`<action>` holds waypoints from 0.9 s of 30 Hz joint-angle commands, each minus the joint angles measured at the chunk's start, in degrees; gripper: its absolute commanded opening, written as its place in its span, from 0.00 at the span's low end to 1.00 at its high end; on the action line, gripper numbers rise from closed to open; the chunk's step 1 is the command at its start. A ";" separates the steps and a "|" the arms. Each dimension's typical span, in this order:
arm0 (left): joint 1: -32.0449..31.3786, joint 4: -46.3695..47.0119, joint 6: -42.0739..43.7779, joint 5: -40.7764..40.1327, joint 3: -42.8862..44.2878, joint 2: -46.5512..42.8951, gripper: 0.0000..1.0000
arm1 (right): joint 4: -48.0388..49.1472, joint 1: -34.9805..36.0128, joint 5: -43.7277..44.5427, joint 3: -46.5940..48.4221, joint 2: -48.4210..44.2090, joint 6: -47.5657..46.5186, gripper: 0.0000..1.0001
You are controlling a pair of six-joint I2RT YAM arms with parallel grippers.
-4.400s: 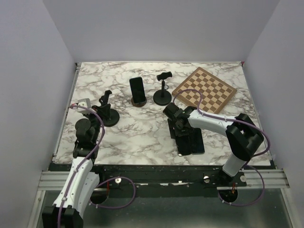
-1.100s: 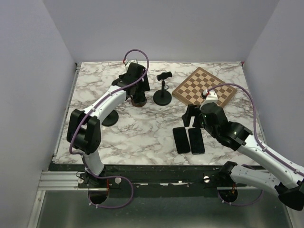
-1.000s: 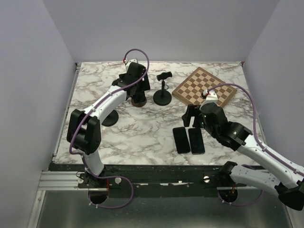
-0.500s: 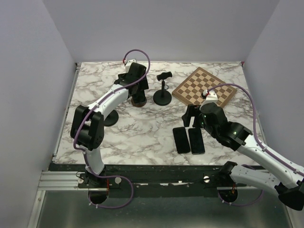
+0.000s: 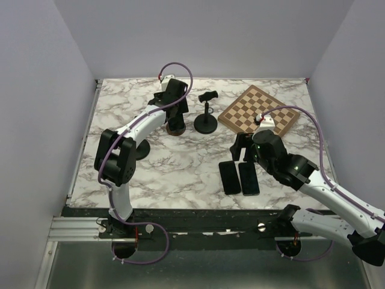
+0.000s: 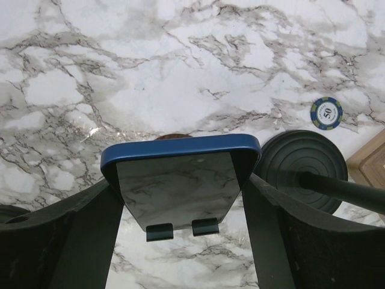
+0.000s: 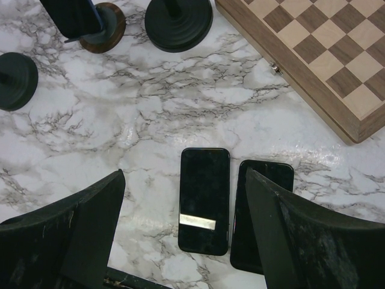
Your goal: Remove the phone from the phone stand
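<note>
Left gripper [image 6: 181, 201]: set astride the phone [image 6: 177, 174]; clamping cannot be told.
Phone: found between its fingers [image 6: 60, 241], upright on the phone stand [image 5: 175, 130].
Right gripper [image 7: 183, 174]: released, nothing held.

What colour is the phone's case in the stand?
Blue; the phone shows best in left wrist view.

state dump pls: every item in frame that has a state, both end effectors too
phone in blue case: upright, still on its stand
wooden stand: occupied
left end effector: fingers flank the phone's edges, grip unclear
right end effector: open, empty, above the flat phones
left flat phone: lying flat on the table
right flat phone: lying flat, beside it
clamp stand: empty
chessboard: flat, no pieces
</note>
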 commanded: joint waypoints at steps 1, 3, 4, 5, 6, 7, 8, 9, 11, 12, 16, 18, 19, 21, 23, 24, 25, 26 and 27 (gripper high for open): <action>-0.95 0.16 -0.31 -3.00 2.59 0.58 0.75 | -0.94 0.34 0.60 -0.19 0.87 0.25 0.89; -1.08 0.05 -0.08 -3.49 2.81 0.82 0.71 | -1.03 0.36 0.38 -0.12 0.91 0.28 0.88; -1.08 -0.32 -0.05 -3.55 3.16 1.00 0.69 | -1.03 0.35 0.48 -0.03 0.82 0.32 0.88; -1.09 -0.55 0.03 -3.55 3.36 1.23 0.69 | -1.04 0.33 0.48 0.06 0.67 0.25 0.88; -1.07 -0.89 0.13 -3.55 3.69 1.48 0.68 | -1.03 0.35 0.45 0.23 0.52 0.16 0.88; -1.09 -1.13 0.21 -3.61 3.89 1.63 0.66 | -1.03 0.32 0.50 0.40 0.53 0.05 0.88; -1.09 -1.37 0.34 -3.62 3.93 1.68 0.63 | -1.03 0.34 0.43 0.52 0.56 -0.06 0.88; -1.16 -1.28 0.62 -3.66 3.91 1.53 0.59 | -1.18 0.36 0.47 0.65 0.56 -0.14 0.88; -1.38 -1.28 1.19 -4.92 3.54 0.77 0.51 | -1.39 0.29 0.60 0.89 0.81 -0.18 0.88; -1.56 -1.03 1.63 -5.63 3.24 0.15 0.49 | -1.48 0.34 0.57 0.98 0.90 -0.19 0.88; -1.77 0.13 3.47 -7.12 2.06 -3.00 0.37 | -1.38 0.31 0.41 1.25 1.08 -0.18 0.88; -1.90 0.60 4.48 -7.72 1.73 -4.69 0.31 | -1.30 0.36 0.31 1.46 1.25 -0.22 0.88; -1.95 0.66 4.96 -7.79 1.77 -5.43 0.29 | -1.34 0.30 0.33 1.46 1.25 -0.24 0.88; -1.95 0.75 5.67 -7.69 1.77 -7.03 0.24 | -1.20 0.34 0.30 1.49 1.30 -0.22 0.88; -2.04 0.57 6.17 -7.44 1.73 -8.70 0.20 | -1.21 0.34 0.33 1.38 1.32 -0.16 0.88; -2.01 0.42 6.32 -7.11 1.60 -9.44 0.18 | -1.21 0.34 0.32 1.38 1.26 -0.14 0.88; -2.09 0.15 6.28 -6.74 1.43 -10.41 0.17 | -1.20 0.35 0.28 1.38 1.26 -0.19 0.88; -2.29 -0.25 6.15 -6.43 1.19 -11.12 0.16 | -1.23 0.36 0.32 1.38 1.26 -0.17 0.88; -2.55 -0.55 5.97 -6.11 0.70 -12.24 0.15 | -1.22 0.34 0.27 1.40 1.17 -0.19 0.88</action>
